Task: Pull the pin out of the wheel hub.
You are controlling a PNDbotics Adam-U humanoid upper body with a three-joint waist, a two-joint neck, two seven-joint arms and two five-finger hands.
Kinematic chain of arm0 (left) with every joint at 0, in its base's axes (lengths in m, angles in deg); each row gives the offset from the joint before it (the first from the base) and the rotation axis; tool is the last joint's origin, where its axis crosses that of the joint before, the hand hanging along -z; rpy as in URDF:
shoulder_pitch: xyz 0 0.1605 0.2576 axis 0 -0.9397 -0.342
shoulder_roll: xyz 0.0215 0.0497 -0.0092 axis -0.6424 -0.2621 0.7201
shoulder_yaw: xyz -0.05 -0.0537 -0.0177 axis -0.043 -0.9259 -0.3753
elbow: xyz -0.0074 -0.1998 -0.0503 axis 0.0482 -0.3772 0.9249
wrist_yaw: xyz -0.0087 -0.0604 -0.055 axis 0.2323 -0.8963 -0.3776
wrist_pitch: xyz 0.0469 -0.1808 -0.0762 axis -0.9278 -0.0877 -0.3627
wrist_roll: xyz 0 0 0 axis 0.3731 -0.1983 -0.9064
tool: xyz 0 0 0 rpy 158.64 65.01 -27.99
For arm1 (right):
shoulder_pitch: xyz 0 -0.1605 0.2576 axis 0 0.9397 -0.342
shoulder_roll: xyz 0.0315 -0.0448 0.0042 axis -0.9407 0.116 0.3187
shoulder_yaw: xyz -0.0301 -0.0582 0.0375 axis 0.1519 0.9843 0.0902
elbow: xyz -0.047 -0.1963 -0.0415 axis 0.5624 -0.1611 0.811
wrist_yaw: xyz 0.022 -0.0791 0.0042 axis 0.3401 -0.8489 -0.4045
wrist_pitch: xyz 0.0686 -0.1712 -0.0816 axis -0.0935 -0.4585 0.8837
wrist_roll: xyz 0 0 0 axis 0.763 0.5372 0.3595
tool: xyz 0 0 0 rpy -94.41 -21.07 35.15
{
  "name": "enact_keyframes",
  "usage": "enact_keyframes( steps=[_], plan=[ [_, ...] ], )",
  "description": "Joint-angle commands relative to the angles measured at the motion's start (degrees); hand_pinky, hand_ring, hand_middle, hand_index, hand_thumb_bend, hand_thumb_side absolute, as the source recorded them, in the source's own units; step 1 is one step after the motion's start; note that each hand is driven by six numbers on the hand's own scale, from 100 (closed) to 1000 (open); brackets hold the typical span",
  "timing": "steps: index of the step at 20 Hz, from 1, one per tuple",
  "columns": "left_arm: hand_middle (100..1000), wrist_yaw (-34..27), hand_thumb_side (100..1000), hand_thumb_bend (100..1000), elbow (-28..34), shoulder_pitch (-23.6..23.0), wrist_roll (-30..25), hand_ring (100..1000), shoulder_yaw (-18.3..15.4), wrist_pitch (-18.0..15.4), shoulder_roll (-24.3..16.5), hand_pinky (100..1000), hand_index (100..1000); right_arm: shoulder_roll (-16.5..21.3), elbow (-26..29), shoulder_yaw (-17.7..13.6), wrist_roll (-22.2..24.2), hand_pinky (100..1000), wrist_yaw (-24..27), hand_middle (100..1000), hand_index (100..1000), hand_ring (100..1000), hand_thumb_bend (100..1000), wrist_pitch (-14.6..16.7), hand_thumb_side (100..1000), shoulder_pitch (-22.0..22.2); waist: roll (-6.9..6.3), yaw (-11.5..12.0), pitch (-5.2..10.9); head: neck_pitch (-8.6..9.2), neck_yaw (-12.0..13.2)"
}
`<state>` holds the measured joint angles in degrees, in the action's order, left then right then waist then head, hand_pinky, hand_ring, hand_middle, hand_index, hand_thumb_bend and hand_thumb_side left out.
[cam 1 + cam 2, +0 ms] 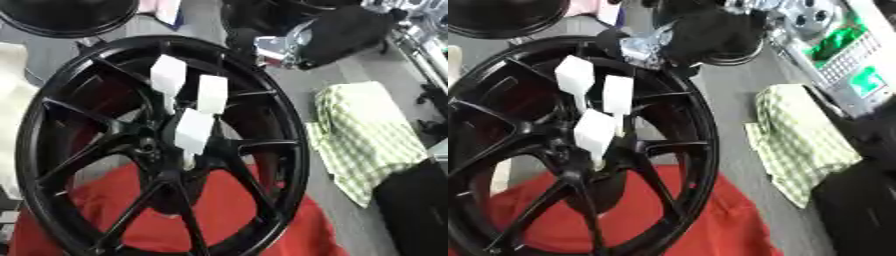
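My right robot hand (194, 131) is at the wheel's upper right rim; I cannot tell whether it grips anything. Three pins stand in view around the hub's centre. Each is topped with a large white block, so I'd pinch its head.

The wheel hub (162, 150) is set partly on a cloth (219, 215); a folded towel (372, 140) is laid to its right.

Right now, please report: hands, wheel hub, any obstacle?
Right hand at the wheel's upper right rim. Left hand not seen. Black wheel lies on red cloth; three white-headed pins visible. Checked cloth lies apart.
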<state>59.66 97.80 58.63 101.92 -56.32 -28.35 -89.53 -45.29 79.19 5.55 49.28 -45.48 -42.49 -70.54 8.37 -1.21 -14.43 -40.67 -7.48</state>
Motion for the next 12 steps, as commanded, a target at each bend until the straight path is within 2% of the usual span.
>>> enact_keyframes(
  steps=[1, 5, 12],
  plan=[
    [539, 0.46, 834, 100, 0.87, -0.10, 0.42, 567, -0.73, 0.03, -1.33, 691, 667, -0.81, 0.52, 0.23, 1.13, 855, -1.92, 767, 852, 914, 324, -0.02, 447, -0.25, -0.64, -0.42, 1.62, 0.07, 0.55],
    [538, 0.60, 836, 100, 0.87, -0.80, 0.68, 567, -0.96, 0.15, -1.24, 690, 667, -3.10, 0.52, 1.25, 2.09, 856, -4.14, 769, 855, 915, 330, 0.06, 441, -0.24, -0.78, -1.33, 1.81, -0.29, 1.87],
    [538, 0.85, 836, 100, 0.87, -1.44, 1.08, 566, -1.21, 0.22, -1.30, 689, 666, -4.94, 0.52, 2.42, 3.31, 858, -6.70, 773, 858, 918, 335, -0.05, 443, 0.07, -0.93, -2.63, 1.87, -0.47, 3.51]
  ],
)
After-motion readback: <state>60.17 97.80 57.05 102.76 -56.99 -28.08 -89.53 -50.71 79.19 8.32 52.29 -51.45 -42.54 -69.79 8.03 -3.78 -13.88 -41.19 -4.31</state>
